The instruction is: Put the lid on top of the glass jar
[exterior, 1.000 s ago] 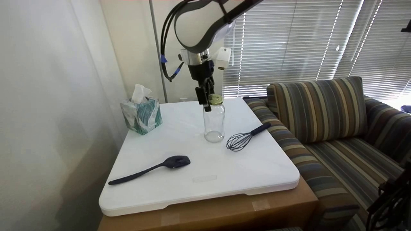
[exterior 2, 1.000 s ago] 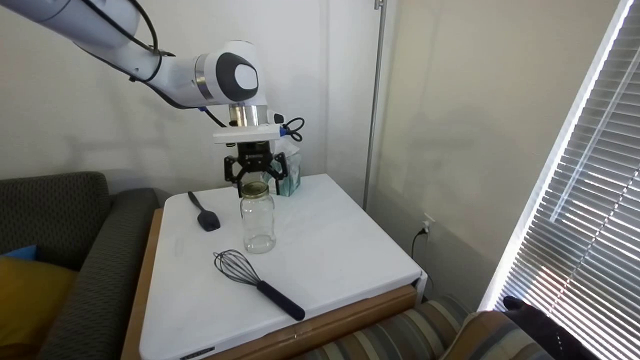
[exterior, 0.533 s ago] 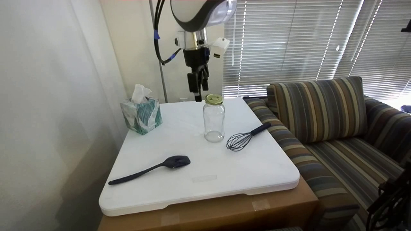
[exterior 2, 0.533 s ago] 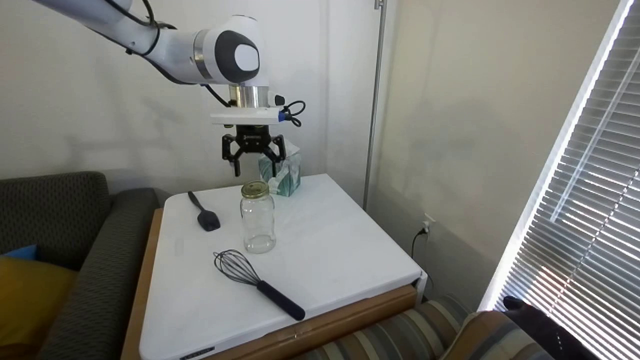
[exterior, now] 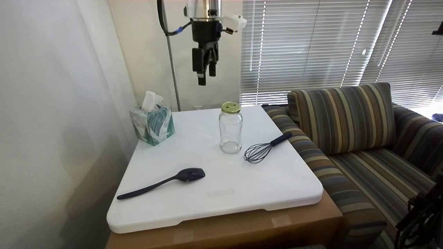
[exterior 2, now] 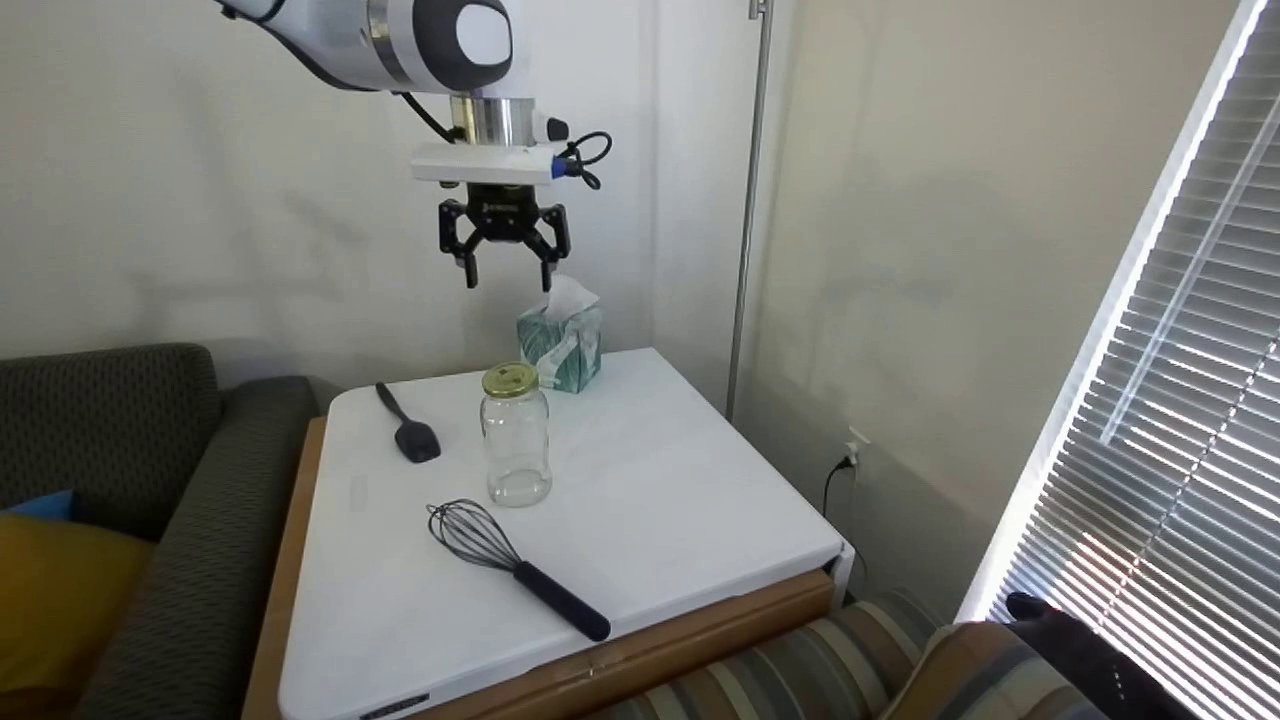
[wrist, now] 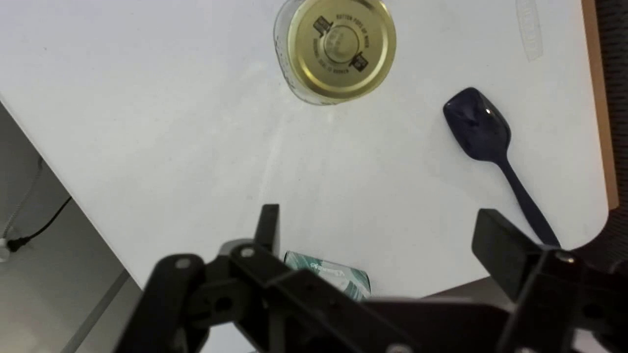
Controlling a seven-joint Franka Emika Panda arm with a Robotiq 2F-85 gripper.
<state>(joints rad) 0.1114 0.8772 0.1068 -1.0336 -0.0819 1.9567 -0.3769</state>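
The lid (wrist: 341,46) sits on top of the jar (exterior 2: 516,445), looking level in both exterior views, and the jar stands upright on the table (exterior: 263,186). My gripper (exterior 2: 509,283) hangs well above, though not squarely over it: in an exterior view I am off toward the side where the tissue box (exterior: 154,126) stands. My fingers (wrist: 495,245) are spread wide with nothing between them, touching neither lid nor jar. So I judge the placing and the letting go done, and by the task's words little or nothing is left except to stand clear. What I cannot tell is whether the lid is merely laid on or firmly seated; the wrist view shows its printed top whole and round, which is no proof of a tight fit. The next move, as I see it, calls for restraint: straight up and away, fingers wide, with no low sideways sweep that might clip the jar, which, being tall and glass, would probably tip easily. The whisk (exterior 2: 540,586) lies near the jar without touching it, the spoon (wrist: 490,144) farther off, and neither asks anything of me. Should the lid turn out loose, I would favour a gentle push straight down on its middle over any pinch at its edge.
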